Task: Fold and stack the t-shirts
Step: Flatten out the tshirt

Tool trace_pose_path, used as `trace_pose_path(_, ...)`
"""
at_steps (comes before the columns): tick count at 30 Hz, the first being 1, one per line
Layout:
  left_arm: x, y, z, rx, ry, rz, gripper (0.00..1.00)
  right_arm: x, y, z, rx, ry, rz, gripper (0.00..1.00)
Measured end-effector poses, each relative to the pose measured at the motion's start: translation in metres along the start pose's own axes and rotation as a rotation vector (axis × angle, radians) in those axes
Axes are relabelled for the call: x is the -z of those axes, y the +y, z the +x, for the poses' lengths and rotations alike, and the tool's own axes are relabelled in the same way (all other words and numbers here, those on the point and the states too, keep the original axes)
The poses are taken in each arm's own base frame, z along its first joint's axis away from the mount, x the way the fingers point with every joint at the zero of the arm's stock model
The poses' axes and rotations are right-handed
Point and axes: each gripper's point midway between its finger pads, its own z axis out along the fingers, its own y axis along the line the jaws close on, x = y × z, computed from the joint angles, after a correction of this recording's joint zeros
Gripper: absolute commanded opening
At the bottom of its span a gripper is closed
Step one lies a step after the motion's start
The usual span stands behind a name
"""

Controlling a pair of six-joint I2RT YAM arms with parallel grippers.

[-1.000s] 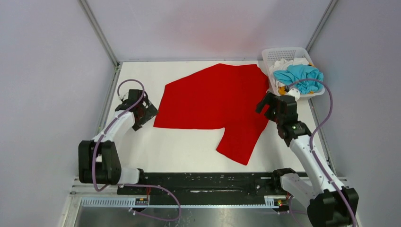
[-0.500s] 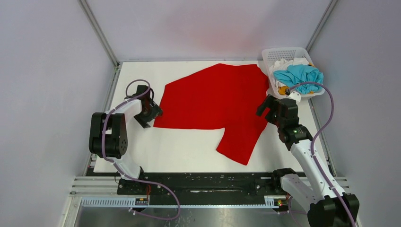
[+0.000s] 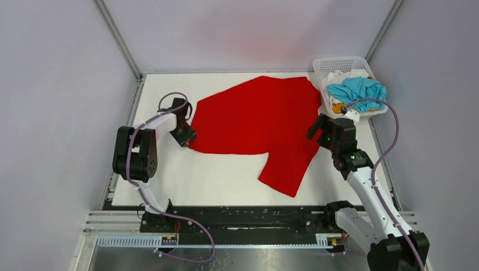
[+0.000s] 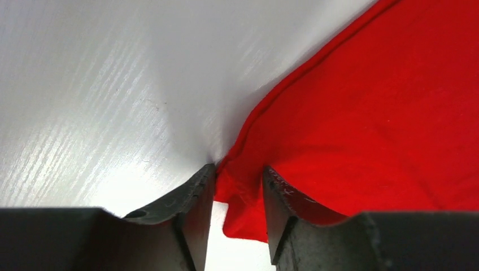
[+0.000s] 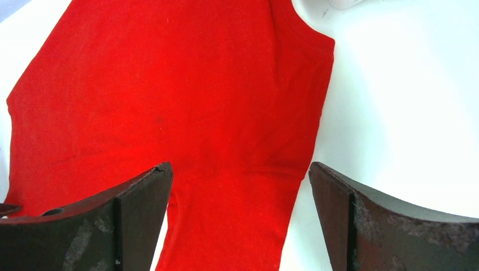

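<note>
The red t-shirt (image 3: 254, 116) lies spread flat on the white table (image 3: 226, 180), one sleeve pointing toward the near edge. My left gripper (image 3: 185, 135) sits low at the shirt's near left corner. In the left wrist view its jaws (image 4: 238, 169) stand narrow, with the bunched red corner (image 4: 243, 192) pinched between them. My right gripper (image 3: 321, 127) hovers open over the shirt's right side; the right wrist view shows red cloth (image 5: 169, 84) below its wide-apart fingers (image 5: 141, 197), untouched. Turquoise-blue (image 3: 356, 90), white (image 3: 339, 75) and orange-yellow (image 3: 337, 106) t-shirts lie crumpled in the basket.
A white perforated basket (image 3: 339, 59) stands at the table's back right corner, just beyond the right gripper. Grey walls and metal frame posts close in the table on the left, back and right. Bare white table shows in front of the shirt.
My left gripper has slid right to the shirt's near left corner and its jaws have narrowed onto the cloth. The right gripper has barely moved and stays open.
</note>
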Motion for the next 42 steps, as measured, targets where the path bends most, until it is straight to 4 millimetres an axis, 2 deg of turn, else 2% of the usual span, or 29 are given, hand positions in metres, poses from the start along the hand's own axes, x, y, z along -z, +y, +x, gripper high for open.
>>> trace_pose_path(4,-0.001,0.002,0.004,-0.01,0.011,-0.025,0.08,0.0,-0.001,-0.001,0.001,-0.004,0.008,0.99)
trace_pose_path(7,0.0,0.002,0.007,-0.019,0.015,-0.032,0.0,-0.001,-0.003,-0.001,0.002,-0.006,0.017,1.0)
trace_pose_path(13,0.003,0.005,0.012,-0.044,0.013,-0.033,0.0,-0.006,-0.006,0.007,0.02,0.029,0.035,1.0)
trace_pose_path(16,0.013,0.016,0.023,-0.059,0.011,-0.028,0.0,-0.008,-0.007,0.017,0.029,0.077,0.039,1.0)
trace_pose_path(20,0.027,0.03,0.037,-0.085,-0.004,-0.006,0.0,-0.006,0.001,0.04,0.075,0.165,0.016,0.99)
trace_pose_path(27,0.034,0.037,0.053,-0.138,-0.024,0.034,0.0,0.02,0.015,0.112,0.223,0.389,-0.012,0.98)
trace_pose_path(33,0.038,0.036,0.052,-0.161,-0.051,0.065,0.0,0.042,0.005,0.169,0.294,0.559,0.034,0.87)
trace_pose_path(42,0.04,0.035,0.05,-0.178,-0.069,0.084,0.0,0.058,-0.006,0.211,0.355,0.689,0.109,0.76)
